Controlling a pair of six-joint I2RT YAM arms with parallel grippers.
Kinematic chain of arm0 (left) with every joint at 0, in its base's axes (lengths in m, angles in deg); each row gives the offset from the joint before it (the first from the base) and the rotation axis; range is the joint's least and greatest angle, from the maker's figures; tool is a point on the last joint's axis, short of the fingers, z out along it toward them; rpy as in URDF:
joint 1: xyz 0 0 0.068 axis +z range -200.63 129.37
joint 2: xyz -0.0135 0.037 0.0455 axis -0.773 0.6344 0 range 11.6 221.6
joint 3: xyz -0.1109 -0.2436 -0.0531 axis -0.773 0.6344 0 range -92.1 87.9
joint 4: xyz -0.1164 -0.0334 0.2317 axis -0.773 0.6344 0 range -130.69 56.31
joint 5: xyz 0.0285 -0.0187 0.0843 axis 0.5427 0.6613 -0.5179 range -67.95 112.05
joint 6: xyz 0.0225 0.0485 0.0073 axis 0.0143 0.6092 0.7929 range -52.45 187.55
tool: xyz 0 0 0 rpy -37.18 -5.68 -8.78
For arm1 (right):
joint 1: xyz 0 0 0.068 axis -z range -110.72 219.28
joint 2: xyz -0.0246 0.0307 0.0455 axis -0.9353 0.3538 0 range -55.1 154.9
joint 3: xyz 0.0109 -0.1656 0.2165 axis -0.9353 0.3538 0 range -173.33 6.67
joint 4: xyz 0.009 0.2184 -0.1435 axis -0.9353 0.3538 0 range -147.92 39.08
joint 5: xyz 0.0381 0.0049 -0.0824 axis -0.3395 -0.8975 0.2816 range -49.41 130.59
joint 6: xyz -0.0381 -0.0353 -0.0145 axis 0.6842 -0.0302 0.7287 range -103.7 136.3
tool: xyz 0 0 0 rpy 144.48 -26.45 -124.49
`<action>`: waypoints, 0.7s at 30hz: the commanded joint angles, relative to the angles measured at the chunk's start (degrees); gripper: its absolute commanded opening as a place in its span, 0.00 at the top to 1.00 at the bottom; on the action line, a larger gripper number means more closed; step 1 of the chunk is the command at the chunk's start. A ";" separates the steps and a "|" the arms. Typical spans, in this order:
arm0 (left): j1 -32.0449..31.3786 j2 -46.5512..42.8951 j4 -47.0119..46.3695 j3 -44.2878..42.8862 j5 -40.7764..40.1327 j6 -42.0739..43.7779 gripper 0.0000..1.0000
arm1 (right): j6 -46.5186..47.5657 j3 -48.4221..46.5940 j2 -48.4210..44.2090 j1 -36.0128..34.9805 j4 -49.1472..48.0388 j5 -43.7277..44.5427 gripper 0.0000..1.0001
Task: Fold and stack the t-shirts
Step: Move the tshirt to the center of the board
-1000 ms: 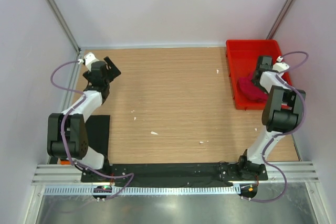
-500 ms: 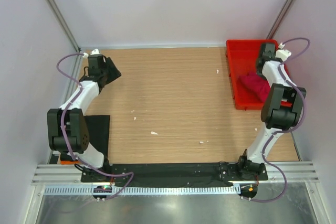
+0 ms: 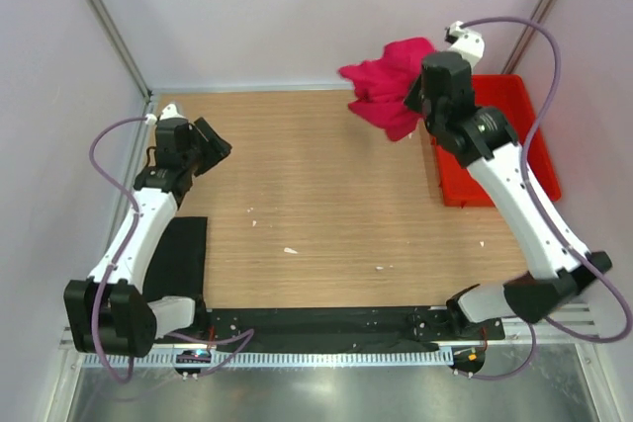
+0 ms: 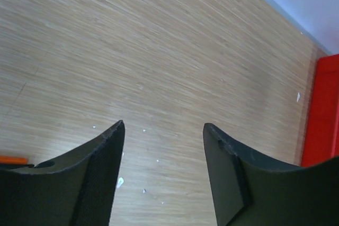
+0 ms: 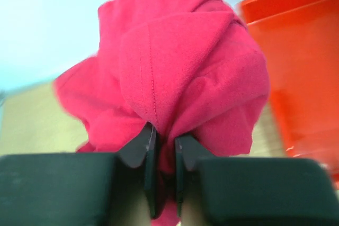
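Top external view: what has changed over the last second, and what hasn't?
The right gripper, shut on the crimson-pink t-shirt, lifted it out of the red tray and swung it left. It now hangs bunched above the table's far right part. The left arm's elbow dropped nearer, but the left gripper stayed open and empty at far left. The black t-shirt and the tray did not move.
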 commanded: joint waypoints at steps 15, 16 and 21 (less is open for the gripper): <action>-29.19 -12.78 8.64 9.22 1.88 -2.26 0.33 | -0.56 45.20 -26.43 -4.50 -1.83 -27.62 0.09; -29.91 -8.75 7.76 9.40 3.12 -2.61 0.33 | -0.47 45.73 -25.99 -4.41 -1.56 -27.35 0.13; -33.33 2.96 7.67 7.12 4.98 -4.37 0.30 | -1.87 49.68 -22.22 -4.41 -3.05 -30.42 0.35</action>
